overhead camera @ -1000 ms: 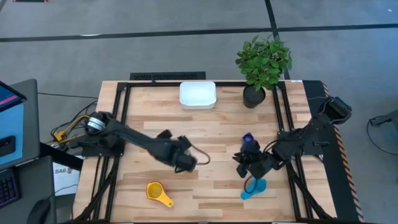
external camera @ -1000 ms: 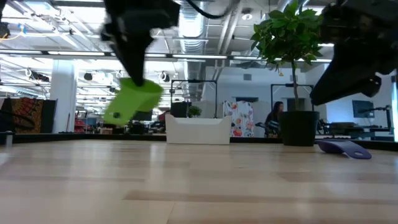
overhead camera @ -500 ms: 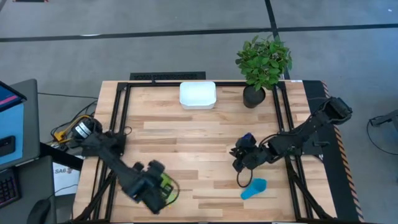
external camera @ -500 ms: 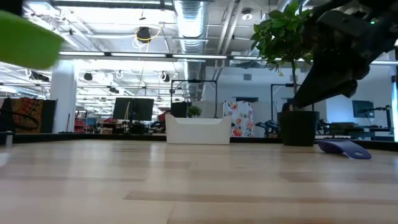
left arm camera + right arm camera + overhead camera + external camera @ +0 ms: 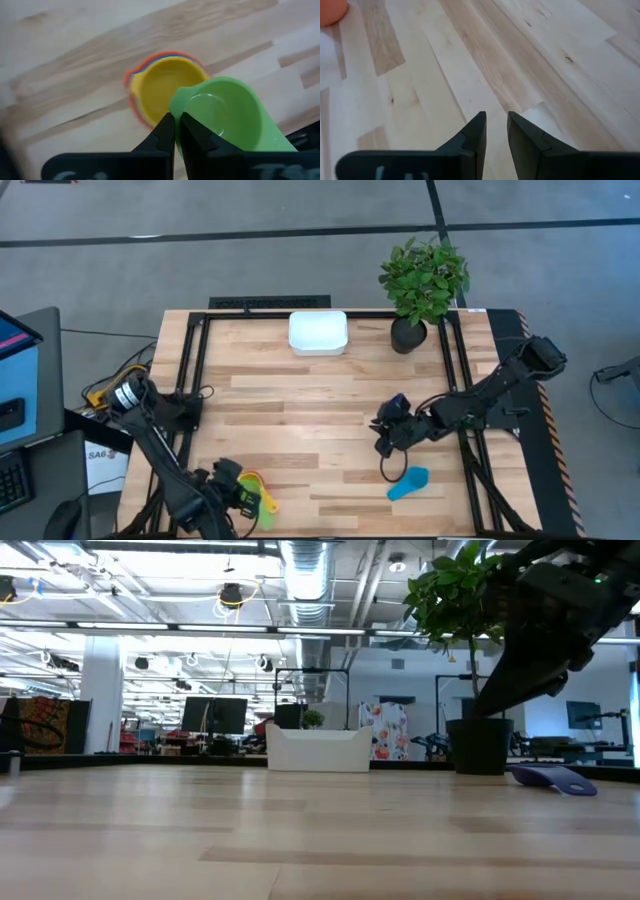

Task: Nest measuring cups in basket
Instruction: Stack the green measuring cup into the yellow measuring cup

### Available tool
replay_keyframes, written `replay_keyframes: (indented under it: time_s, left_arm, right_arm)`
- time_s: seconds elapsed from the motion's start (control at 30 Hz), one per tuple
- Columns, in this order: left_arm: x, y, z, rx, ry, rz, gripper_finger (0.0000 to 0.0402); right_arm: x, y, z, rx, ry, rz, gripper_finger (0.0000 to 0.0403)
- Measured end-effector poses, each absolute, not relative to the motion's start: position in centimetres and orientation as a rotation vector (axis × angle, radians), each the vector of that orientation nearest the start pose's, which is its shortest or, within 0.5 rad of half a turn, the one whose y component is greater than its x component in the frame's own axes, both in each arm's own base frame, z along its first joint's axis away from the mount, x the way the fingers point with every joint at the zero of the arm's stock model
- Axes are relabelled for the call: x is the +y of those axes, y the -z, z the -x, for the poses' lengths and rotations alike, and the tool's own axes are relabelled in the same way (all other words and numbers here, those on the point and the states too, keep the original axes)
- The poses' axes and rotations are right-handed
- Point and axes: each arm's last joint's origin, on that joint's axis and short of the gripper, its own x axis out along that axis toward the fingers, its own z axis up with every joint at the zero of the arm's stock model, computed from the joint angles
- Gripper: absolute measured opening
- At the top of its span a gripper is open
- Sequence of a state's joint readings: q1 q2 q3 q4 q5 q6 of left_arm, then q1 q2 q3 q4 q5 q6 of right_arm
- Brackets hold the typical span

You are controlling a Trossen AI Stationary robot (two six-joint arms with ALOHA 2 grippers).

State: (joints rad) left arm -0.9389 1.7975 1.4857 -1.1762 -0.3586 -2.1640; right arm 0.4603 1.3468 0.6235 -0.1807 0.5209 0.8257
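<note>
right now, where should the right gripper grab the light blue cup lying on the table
Probably by its short flat handle, which in the high view seems to point toward the lower left, away from the bowl of the light blue cup. Bring the open right gripper straight down from above, fingers across the handle's width; the rounded bowl looks wider and likelier to slip.

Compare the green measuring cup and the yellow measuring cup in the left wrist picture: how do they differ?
The green measuring cup is pinched at its rim by the left gripper and held above the table; the yellow measuring cup sits nested in a blue and an orange-red cup, ungripped. Green looks larger, though it is nearer the camera. Both are round, open-topped plastic cups.
</note>
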Motion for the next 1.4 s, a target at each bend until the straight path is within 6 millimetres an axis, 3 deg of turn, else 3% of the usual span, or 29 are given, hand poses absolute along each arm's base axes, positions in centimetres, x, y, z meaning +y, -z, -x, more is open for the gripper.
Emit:
replay_keyframes:
  time_s: [0.2,0.83,1.27,1.4]
  left_arm:
    - [-26.9,-23.0,-21.4,1.006,-0.906,0.895,0.0004]
    - [-26.0,-22.9,-21.0,1.026,-0.988,0.794,0.0007]
    - [-25.7,-22.9,-20.6,1.095,-1.020,0.740,0.0095]
    - [-26.5,-23.4,-20.6,1.279,-0.835,0.628,0.0111]
  right_arm:
    - [9.6,-17.1,-22.3,0.711,0.358,-0.332,0.0102]
    - [9.5,-17.1,-22.3,0.712,0.359,-0.332,0.0103]
    - [9.6,-17.1,-22.3,0.722,0.341,-0.344,0.0103]
    - [9.6,-17.1,-22.3,0.723,0.340,-0.345,0.0103]
